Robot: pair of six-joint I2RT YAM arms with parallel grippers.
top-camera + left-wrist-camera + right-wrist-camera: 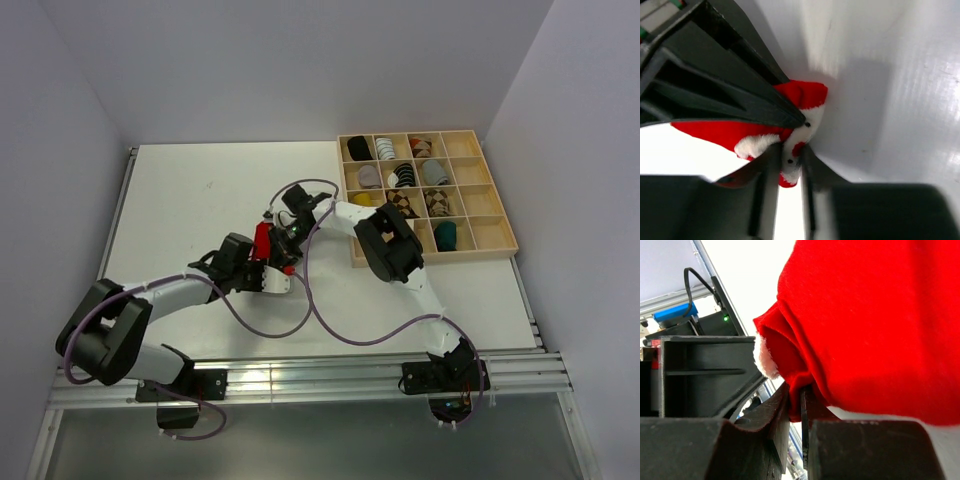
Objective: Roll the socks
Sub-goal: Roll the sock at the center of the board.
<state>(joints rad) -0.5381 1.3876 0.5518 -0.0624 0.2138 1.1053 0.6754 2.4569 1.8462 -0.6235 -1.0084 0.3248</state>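
White tabletop, enclosed by pale grey walls, shown from above and from both wrists. At the left, the left arm reaches inward. The left gripper has its fingers drawn close together on a fold of the red sock, and cloth fills the narrow gap between them.

The sock sits directly ahead of these fingertips, between the two grippers. Its long axis runs from the near edge toward the far wall, slightly tilted, with the near end at the left gripper and the far end beside the right gripper. The fabric is soft and bright red, bunched into folds with a rounded hem. It carries tufts of white fleece and a few small black dots on a white patch.

The right gripper's fingers are pressed almost together, pinching the red hem. Whether the sock's middle rests on the table cannot be told.

Behind and partly beneath the right arm lies a wooden tray, well apart from both grippers. Several of its compartments hold rolled sock bundles.
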